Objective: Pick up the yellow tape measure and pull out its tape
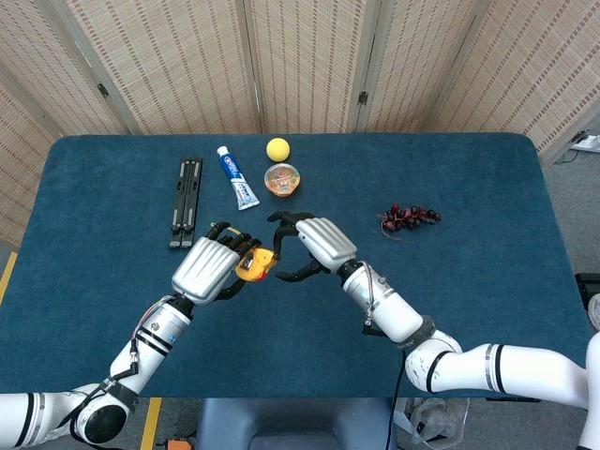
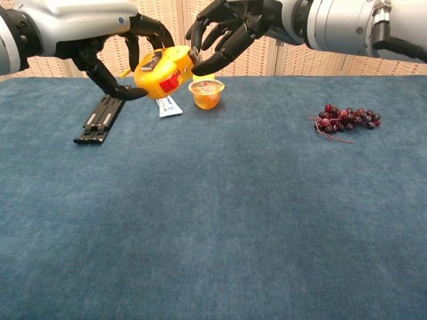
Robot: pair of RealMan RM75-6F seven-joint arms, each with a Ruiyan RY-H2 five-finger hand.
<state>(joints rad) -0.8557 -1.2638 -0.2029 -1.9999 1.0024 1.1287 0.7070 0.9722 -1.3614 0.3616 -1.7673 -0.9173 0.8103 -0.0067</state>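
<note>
The yellow tape measure (image 1: 255,264), with a red button on its side (image 2: 163,71), is held above the blue table (image 2: 220,220). My left hand (image 1: 211,267) grips its case from the left, black fingers (image 2: 143,30) wrapped over the top. My right hand (image 1: 319,246) is just to the right of it. Its thumb and a finger (image 2: 195,59) close on the case's right end, where the tape comes out, while the other fingers are spread. No length of tape shows between the case and that hand.
A black folded tool (image 1: 186,202), a toothpaste tube (image 1: 237,176), a yellow ball (image 1: 277,148) and a jelly cup (image 2: 207,93) lie at the table's far side. A bunch of dark grapes (image 2: 347,119) lies to the right.
</note>
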